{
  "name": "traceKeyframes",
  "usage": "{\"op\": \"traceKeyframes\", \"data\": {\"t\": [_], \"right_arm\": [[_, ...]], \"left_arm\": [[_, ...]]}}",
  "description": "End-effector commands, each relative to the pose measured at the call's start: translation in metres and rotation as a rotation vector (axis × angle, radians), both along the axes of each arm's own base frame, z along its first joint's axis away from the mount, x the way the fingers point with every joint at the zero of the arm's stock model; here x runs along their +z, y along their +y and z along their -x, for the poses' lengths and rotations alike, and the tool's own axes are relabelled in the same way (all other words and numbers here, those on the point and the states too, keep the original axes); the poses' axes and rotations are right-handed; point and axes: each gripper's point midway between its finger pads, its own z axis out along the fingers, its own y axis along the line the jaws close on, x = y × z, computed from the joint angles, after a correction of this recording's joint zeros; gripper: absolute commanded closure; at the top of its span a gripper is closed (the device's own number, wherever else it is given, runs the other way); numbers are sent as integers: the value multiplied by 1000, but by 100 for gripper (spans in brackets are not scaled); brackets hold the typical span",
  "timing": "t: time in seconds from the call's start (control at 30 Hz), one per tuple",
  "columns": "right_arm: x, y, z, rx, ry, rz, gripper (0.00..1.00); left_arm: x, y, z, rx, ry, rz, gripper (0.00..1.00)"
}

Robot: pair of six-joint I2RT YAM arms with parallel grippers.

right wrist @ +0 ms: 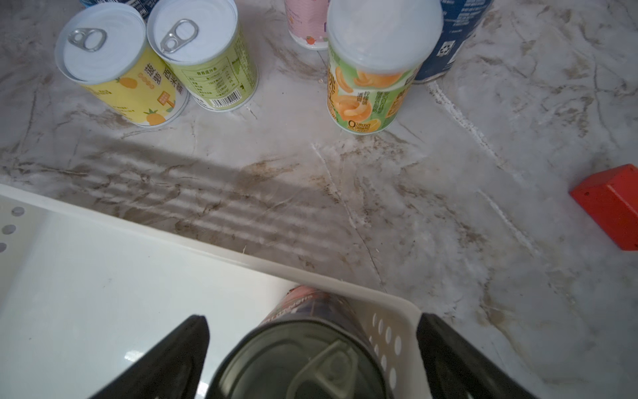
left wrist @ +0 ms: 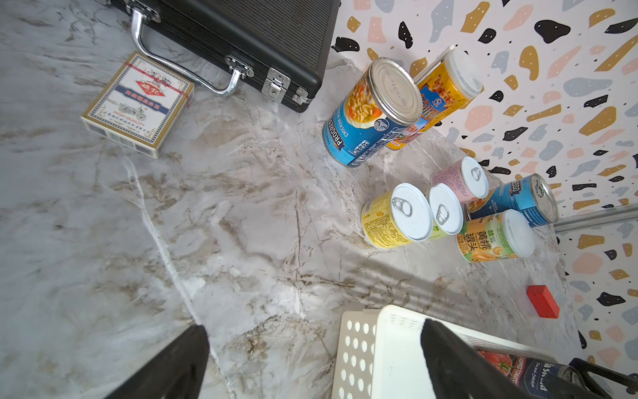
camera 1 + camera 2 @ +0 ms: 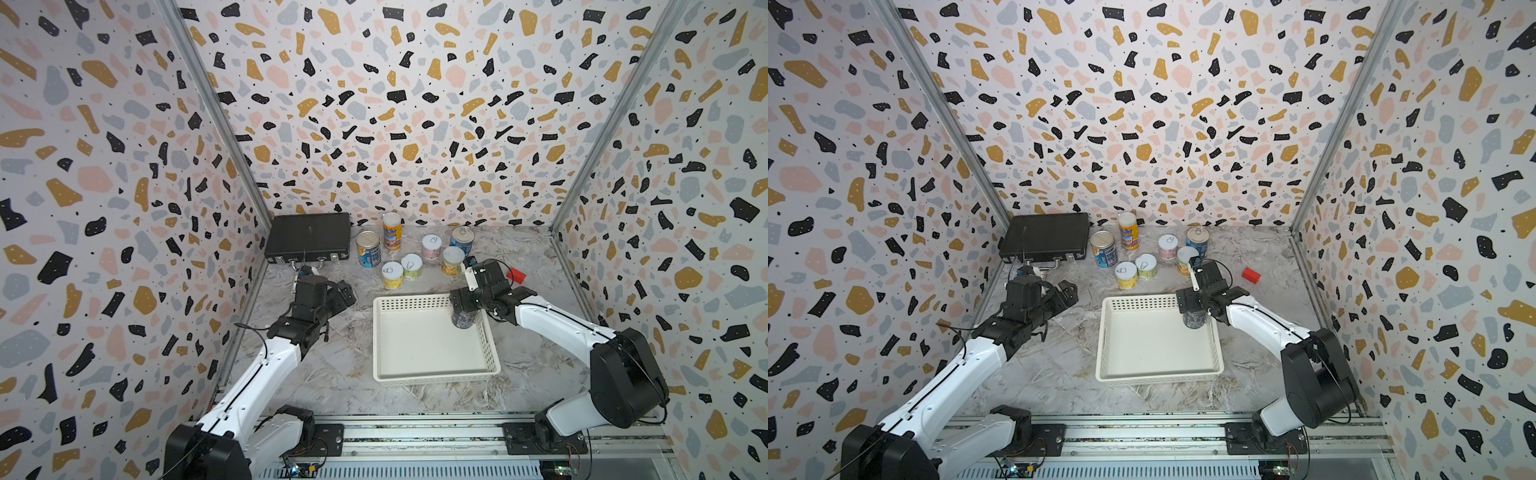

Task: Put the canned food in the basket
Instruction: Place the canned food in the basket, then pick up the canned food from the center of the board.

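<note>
Navy can (image 1: 300, 362) stands in basket (image 3: 432, 376), at its upper-right corner in both top views. Right tool (image 1: 310, 319) spread wide around it, no grip. Left tool (image 2: 312, 326) wide, empty. Step, judged: first can placed. Next: lift straight clear, then fetch from seven cans (image 3: 392, 275) on surface above basket.

Basket (image 3: 409, 304) set mid-way on the tabletop (image 3: 332, 374), seven cans (image 3: 411, 266) grouped behind

One can (image 3: 464, 319) is stood inside the basket, in its 1 o'clock corner; the seven cans are clustered at 12 o'clock beyond it. A briefcase (image 3: 307, 237) is laid at 11 o'clock, a card packet (image 2: 138, 103) just before it, a block (image 3: 516, 275) at 2 o'clock.
</note>
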Motion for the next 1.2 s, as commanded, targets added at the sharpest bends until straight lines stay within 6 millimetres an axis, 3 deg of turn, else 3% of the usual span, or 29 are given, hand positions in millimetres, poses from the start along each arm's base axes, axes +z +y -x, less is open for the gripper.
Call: {"op": "traceKeyframes", "data": {"t": [0.0, 0.07, 0.27, 0.4, 0.5, 0.63, 0.8, 1.0, 1.17], "right_arm": [[18, -1, 0, -6, -49, -15, 0], [25, -1, 0, -5, -63, -25, 0], [51, 7, 8, 16, -97, -125, 0], [63, 1, 13, -2, -128, -130, 0], [69, -8, 14, -38, -151, -117, 0], [74, -18, 14, -66, -202, -97, 0], [76, -30, 12, -109, -241, -55, 0], [75, -23, 13, -89, -241, -94, 0], [73, -26, 11, -98, -240, -76, 0]], "left_arm": [[17, 3, -7, 11, -50, -5, 0], [17, -1, -7, -14, -55, 2, 0], [40, -25, -29, -103, -100, 34, 0], [49, -56, -68, -162, -69, -58, 0], [42, -74, -104, -213, 8, -125, 0], [44, -96, -148, -262, -13, -145, 0], [24, -121, -196, -349, 7, -254, 0], [9, -148, -241, -441, 11, -374, 0], [1, -154, -273, -445, 6, -459, 0]]}}
